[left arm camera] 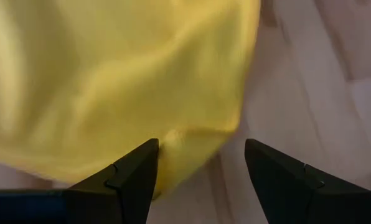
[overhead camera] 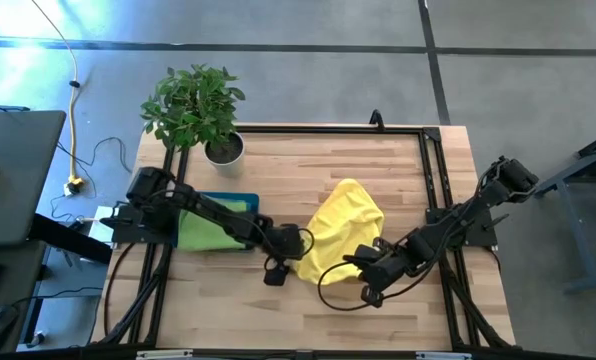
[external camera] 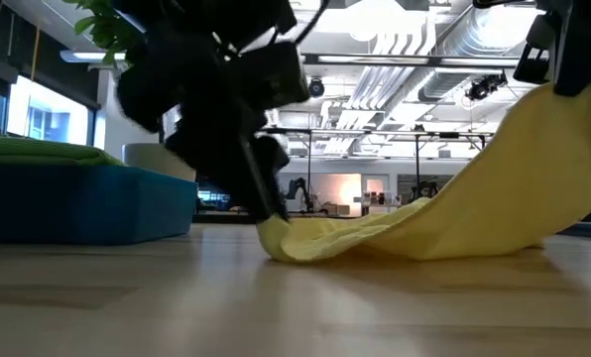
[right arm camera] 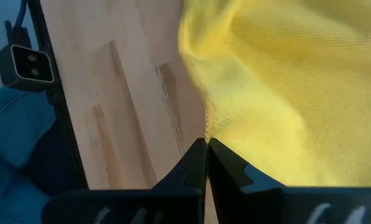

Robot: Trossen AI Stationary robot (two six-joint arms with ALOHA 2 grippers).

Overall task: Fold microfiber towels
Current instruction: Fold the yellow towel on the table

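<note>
- High view: the yellow towel (overhead camera: 343, 232) lies crumpled at the middle of the wooden bench (overhead camera: 308, 160). The left gripper (overhead camera: 281, 258) sits at the towel's near-left corner, the right gripper (overhead camera: 371, 272) at its near-right edge. On the left, a lime green towel (overhead camera: 204, 231) lies in the dark teal tray (overhead camera: 230, 203), with a potted plant (overhead camera: 200, 110) at the far-left corner.
- Low view: the yellow towel (external camera: 444, 223) trails from the bench upward to the right, its right end lifted. The left gripper's finger (external camera: 259, 183) touches its low left corner.
- Left wrist view: the left gripper (left arm camera: 201, 177) has its jaws released wide, straddling the towel's corner (left arm camera: 179, 146).
- Right wrist view: the right gripper (right arm camera: 206, 163) has its jaws clenched on the yellow towel's hem (right arm camera: 213, 118).
</note>
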